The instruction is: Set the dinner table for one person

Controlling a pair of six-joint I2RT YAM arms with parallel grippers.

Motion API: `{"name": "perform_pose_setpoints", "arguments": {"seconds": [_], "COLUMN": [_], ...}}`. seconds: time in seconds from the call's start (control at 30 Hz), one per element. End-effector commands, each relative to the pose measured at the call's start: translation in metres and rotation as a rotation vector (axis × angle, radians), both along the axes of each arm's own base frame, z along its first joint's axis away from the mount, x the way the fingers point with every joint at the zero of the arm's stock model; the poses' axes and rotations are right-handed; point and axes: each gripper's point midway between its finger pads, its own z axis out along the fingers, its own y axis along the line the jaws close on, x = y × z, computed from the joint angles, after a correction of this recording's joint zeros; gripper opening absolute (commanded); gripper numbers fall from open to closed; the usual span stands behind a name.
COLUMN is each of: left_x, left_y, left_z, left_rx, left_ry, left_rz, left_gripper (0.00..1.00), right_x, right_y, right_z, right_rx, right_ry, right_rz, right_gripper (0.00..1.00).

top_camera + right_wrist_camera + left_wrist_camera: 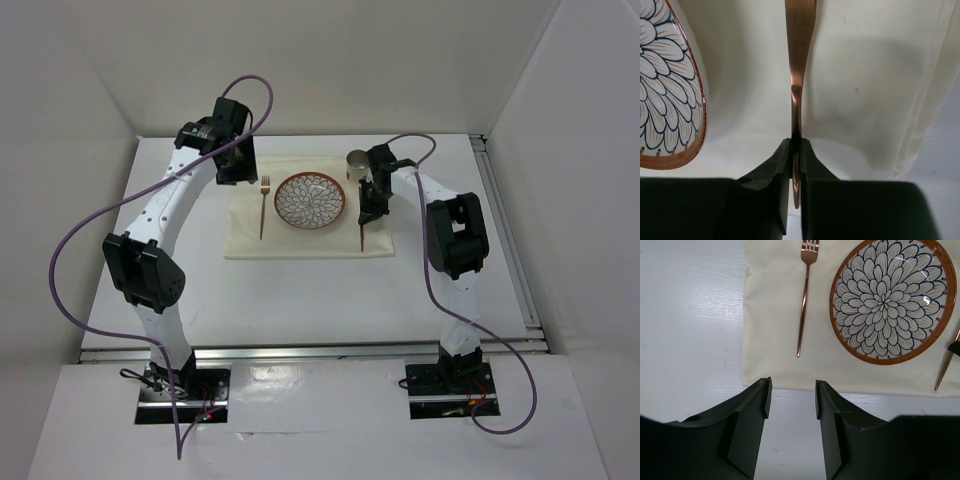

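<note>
The left arm stretches forward to the far left of the large flat white tabletop (300, 295). Its left gripper (791, 390) points down, jaws partly spread and empty, above bare table just off the edge of the cream fabric placemat (775, 315). The right arm bends inward. The right gripper (796, 145) is pinched tight on a slim copper-coloured utensil (799, 50) over the placemat, beside the round flower-patterned plate (665, 100).

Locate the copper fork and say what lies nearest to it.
In the top view the fork lies on the cream placemat, left of centre, just left of the patterned plate, with its tines pointing to the far side.
</note>
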Motion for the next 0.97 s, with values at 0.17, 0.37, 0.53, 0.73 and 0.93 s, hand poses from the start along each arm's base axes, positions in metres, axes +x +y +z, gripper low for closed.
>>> {"name": "perform_pose_setpoints", "arguments": {"seconds": [0.17,0.37,0.53,0.73,0.93], "left_x": [-0.01,-0.014,-0.016,-0.028,-0.034], "left_y": [0.002,0.014,0.026,0.044,0.046], "left_z": [0.019,0.021,0.044,0.067,0.078], "left_rx": [-0.004,0.05,0.023,0.006,-0.055], "left_ry": [-0.037,-0.045,-0.11,-0.208,-0.249], "left_rz": [-0.018,0.01,0.071,0.143,0.165], "left_gripper": [0.57,0.57,0.57,0.58,0.58], "right_x": [0.03,0.034,0.012,-0.046,-0.08], "right_y": [-0.006,-0.031,-0.099,-0.15,-0.174], "right_z": [0.048,0.122,0.168,0.193,0.207], "right_rx": [0.002,-0.073,-0.187,-0.244,-0.233], "right_ry": [-0.144,-0.28,-0.318,-0.333,-0.439], "right_rz": [-0.097,-0.192,-0.436,-0.534,-0.584], "right_gripper": [0.65,1.0,1.0,1.0,1.0]}}
